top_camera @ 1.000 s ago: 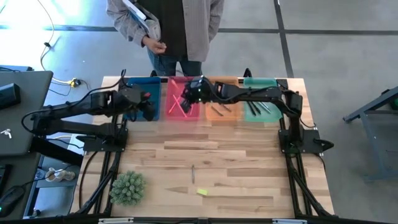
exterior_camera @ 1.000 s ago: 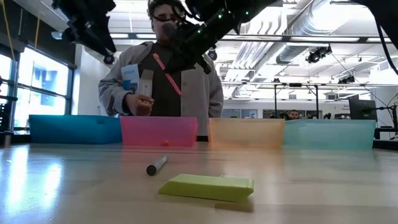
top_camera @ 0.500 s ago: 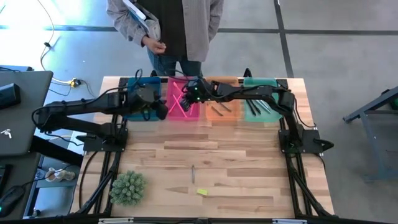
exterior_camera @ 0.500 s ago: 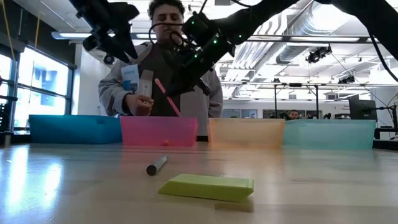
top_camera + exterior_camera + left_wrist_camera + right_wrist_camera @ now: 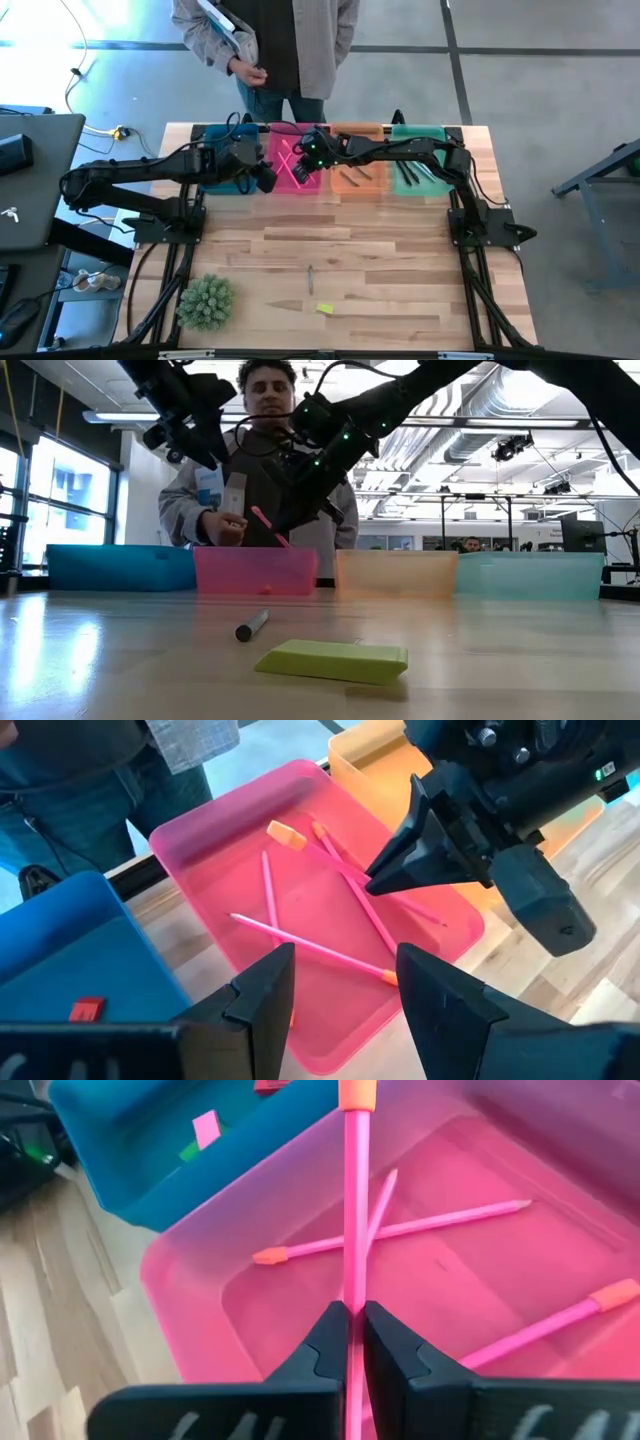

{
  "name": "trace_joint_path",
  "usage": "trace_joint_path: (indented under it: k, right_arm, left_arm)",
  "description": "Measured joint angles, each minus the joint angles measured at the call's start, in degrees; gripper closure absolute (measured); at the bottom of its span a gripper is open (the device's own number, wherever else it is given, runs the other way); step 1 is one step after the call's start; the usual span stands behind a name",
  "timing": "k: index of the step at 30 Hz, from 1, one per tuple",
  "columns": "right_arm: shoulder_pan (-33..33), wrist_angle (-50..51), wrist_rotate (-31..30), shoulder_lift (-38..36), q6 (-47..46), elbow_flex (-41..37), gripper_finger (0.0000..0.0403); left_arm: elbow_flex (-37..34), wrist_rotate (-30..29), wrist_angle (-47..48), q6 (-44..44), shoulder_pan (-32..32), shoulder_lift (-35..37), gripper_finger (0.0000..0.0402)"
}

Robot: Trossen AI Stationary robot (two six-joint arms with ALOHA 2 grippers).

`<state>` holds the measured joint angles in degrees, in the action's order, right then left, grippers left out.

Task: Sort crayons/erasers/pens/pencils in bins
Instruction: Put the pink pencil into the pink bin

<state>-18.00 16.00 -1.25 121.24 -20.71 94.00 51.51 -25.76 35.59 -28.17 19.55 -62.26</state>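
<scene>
The right gripper [image 5: 348, 1342], clamped on a pink pencil [image 5: 352, 1210], holds it over the pink bin [image 5: 296, 187], so release looks next, while the left gripper [image 5: 335, 990] hangs open nearby.

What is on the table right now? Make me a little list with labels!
right gripper: shut on a pink pencil, held over the pink bin
left gripper: open, empty, also above the pink bin
pink bin contents: several more pink pencils
blue bin: small pink and green erasers
orange bin and teal bin: a few sticks each
front of table: one dark pen, one yellow eraser
behind table: a person standing
</scene>
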Motion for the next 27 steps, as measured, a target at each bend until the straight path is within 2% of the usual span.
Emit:
trace_joint_path:
  k: [17,21,24,27]
  right_arm:
    - [0.1,1.7,-0.4,4.2,-5.2,0.0,0.0402]
    - [0.1,0.8,-2.7,4.1,-4.9,0.0,0.0402]
    - [0.1,-0.1,-1.8,4.1,-5.3,0.0,0.0388]
    - [0.0,0.1,-1.8,4.1,-6.3,0.0,0.0353]
  left_arm:
    - [0.0,1.6,0.1,-0.5,0.0,0.0,0.0236]
    - [0.0,2.3,0.1,-0.2,0.0,0.0,0.0236]
    - [0.0,3.3,0.2,-0.1,0.0,0.0,0.0236]
    - [0.0,4.1,0.6,-0.1,0.0,0.0,0.0236]
